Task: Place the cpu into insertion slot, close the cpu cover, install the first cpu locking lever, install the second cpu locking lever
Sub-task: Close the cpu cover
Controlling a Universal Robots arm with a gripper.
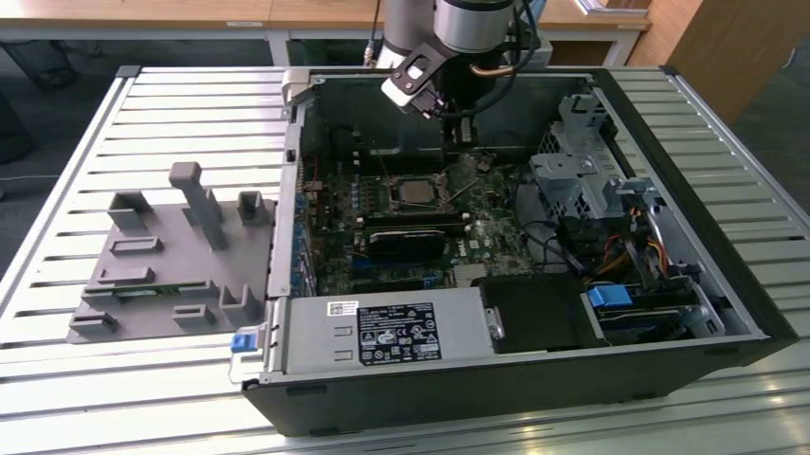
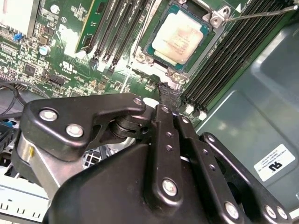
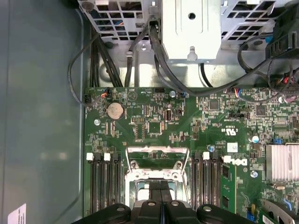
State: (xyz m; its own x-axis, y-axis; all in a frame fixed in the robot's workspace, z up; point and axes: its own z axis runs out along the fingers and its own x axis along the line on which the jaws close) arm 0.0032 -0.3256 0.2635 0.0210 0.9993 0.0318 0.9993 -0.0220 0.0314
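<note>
Grip: the claw (image 2: 168, 91) is closed, its fingers pressed tip to tip in both wrist views (image 3: 161, 193), and it hangs just above the board at the socket's edge.
Chip: the cpu (image 2: 180, 37) lies flat in its socket. The second wrist view shows its pale top bare inside a green border, while in the first wrist view the closed fingers cross its middle.
Socket: the insertion slot (image 3: 135, 179) shows its silvery rim and corner screws in the first wrist view.
Frame: the cpu cover (image 3: 159, 150) looks lifted off the chip, standing at the slot's side by the claw.
Rod: a thin locking lever (image 2: 261, 14) juts out over the memory slots (image 2: 224, 60), free of the socket, in the second wrist view.
Board: a coin cell (image 3: 114, 110) sits past the cover in the first wrist view.
Cage: the drive cage (image 3: 191, 28) lies beyond the board's edge, with black cables running under it.
Exterior view: the claw (image 1: 453, 133) is at 1 o'clock from the cpu (image 1: 415, 191), the drive cage (image 1: 576, 180) at 3 o'clock, and the power supply (image 1: 379, 334) at 6 o'clock.
Case: the open computer case (image 1: 506, 389) lies on its side on the slatted surface (image 1: 190, 104).
Fixture: a grey fixture tray (image 1: 165, 265) sits at 9 o'clock, just beside the case.
</note>
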